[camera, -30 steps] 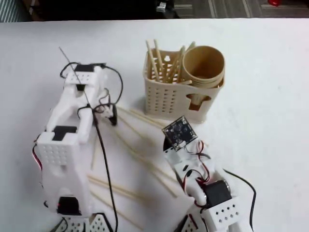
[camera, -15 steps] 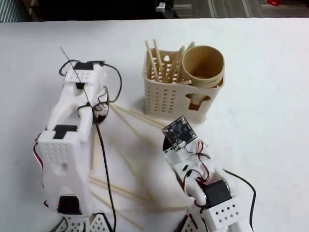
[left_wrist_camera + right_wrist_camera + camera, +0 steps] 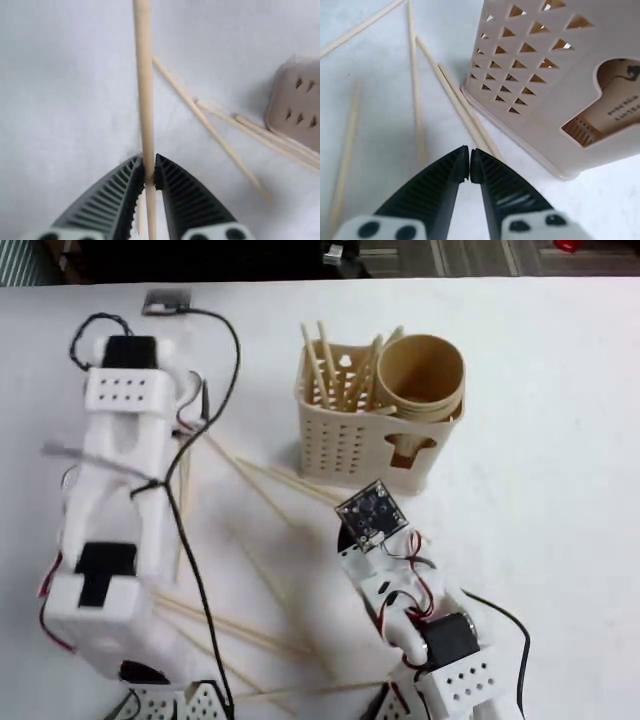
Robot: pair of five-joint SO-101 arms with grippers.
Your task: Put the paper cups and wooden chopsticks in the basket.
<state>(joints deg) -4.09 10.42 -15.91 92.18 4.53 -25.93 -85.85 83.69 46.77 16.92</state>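
The left gripper [image 3: 149,177] pinches one chopstick [image 3: 143,100], at the left of the high view; the right gripper [image 3: 469,165] is closed, lower middle; the basket [image 3: 350,445] holds the paper cups [image 3: 422,375], upper middle.

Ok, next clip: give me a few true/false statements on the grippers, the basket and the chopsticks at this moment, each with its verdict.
1. The left gripper is shut on a chopstick. True.
2. Paper cups stand in the basket. True.
3. The right gripper grips a cup. False: it is shut on nothing, low over the table beside the basket.
4. The basket holds cups alone. False: several chopsticks stand in it next to the cups.
5. Every stick is already off the table. False: loose chopsticks lie on it in front of the basket.
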